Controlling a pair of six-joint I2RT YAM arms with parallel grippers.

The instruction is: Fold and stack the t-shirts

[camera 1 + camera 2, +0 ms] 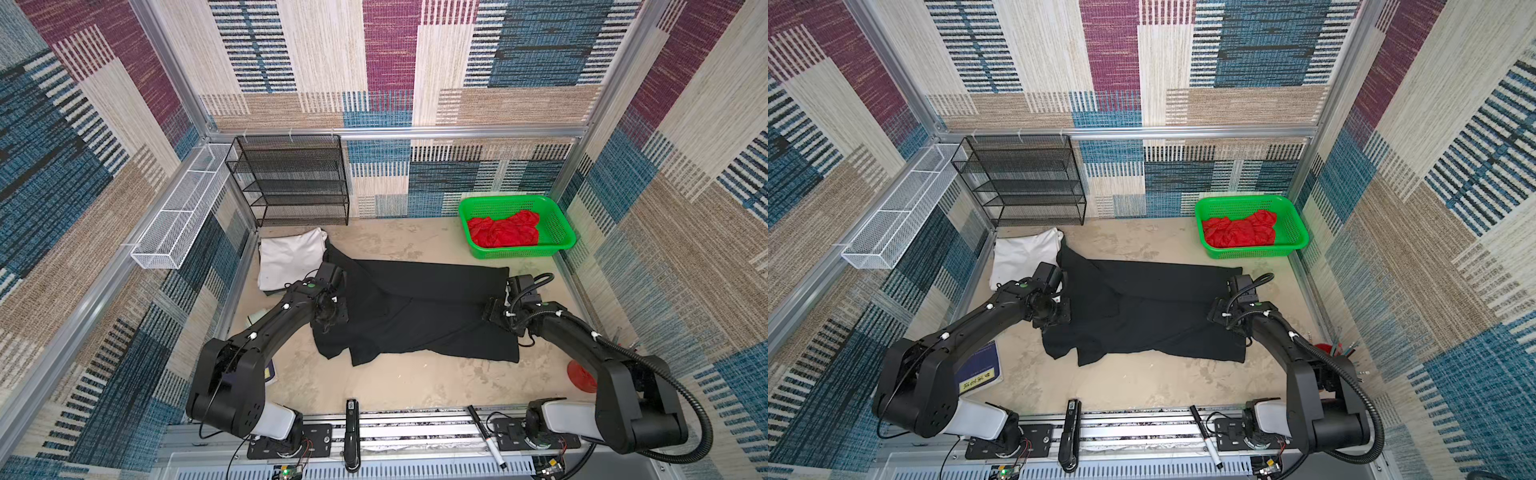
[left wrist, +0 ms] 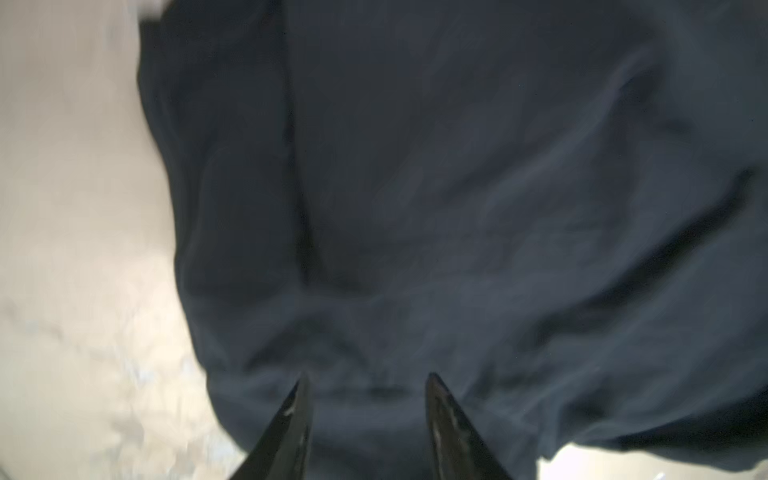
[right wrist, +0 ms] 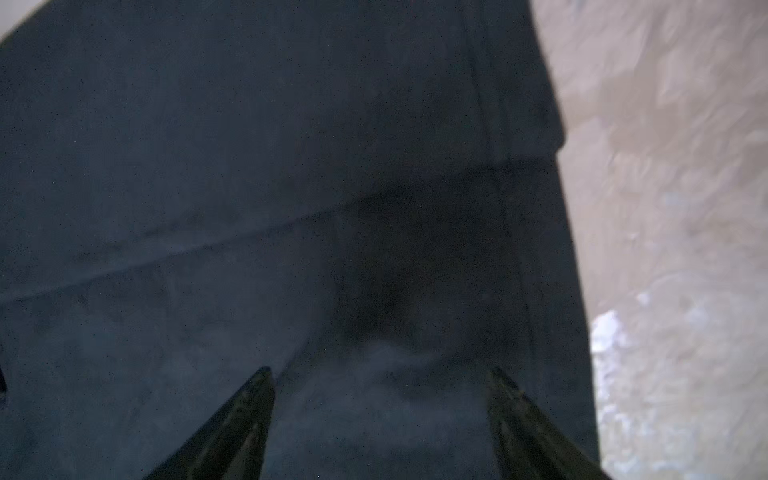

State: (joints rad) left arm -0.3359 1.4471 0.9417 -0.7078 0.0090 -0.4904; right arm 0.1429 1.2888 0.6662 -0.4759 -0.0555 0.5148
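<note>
Both top views: black t-shirt [image 1: 415, 307] lies spread on the worktop [image 1: 415, 386] between my two claws, part folded, with a loose flap bunched on the near side of the left claw [image 1: 328, 322]. Right claw [image 1: 492, 311] sits over the opposite end. White t-shirt [image 1: 286, 257] lies folded just beyond the left claw, to its outer side. Red t-shirt [image 1: 503, 232] is crumpled in the green basket [image 1: 511, 200], well beyond the right claw.

Left wrist view: left claw [image 2: 365, 378] released, fingers parted, black cloth right below, nothing pinched. Blurred; I cannot tell if the tips touch the cloth.

Right wrist view: right claw [image 3: 380, 372] released, spread wide over a flat hemmed end of the shirt, bare worktop just off to one side.

My read: black shirt mid-fold. Next move calls for both claws to drop, pinch matching edges and carry them across together, keeping the bunched flap from dragging. Red not yet started.
</note>
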